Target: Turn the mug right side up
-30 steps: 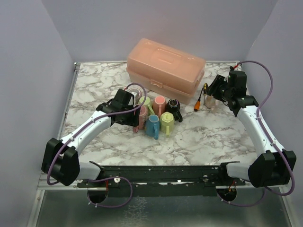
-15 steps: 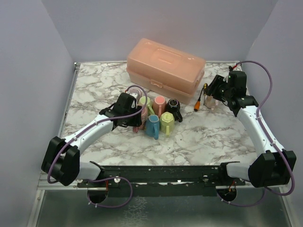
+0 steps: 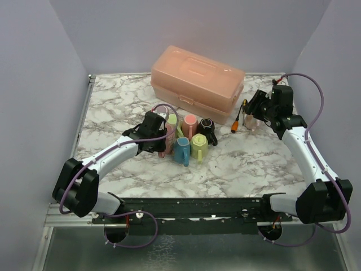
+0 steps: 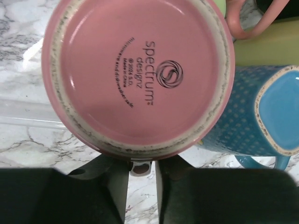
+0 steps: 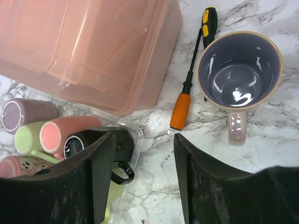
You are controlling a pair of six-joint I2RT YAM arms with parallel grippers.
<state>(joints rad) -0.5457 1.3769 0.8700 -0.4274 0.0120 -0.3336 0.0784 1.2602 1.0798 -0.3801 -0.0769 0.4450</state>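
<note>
The pink mug [image 4: 140, 74] lies among other mugs just in front of the peach plastic toolbox [image 3: 197, 82], base towards the left wrist camera; its glossy round foot has a rough speckled rim; a dimpled blue mug [image 4: 261, 116] crowds it; the left pincer [image 4: 142, 170] is narrow, grip unclear; the right pincer [image 5: 142, 182] gapes wide by the toolbox's right end.

Ahead of the right end effector [image 5: 145, 137]: see-through peach plastic toolbox [image 5: 93, 51] to its left, orange-handled screwdriver [image 5: 187, 87] dead ahead, upright lavender ceramic mug [image 5: 239, 70] rightward, all on marble worktop [image 5: 280, 135].
</note>
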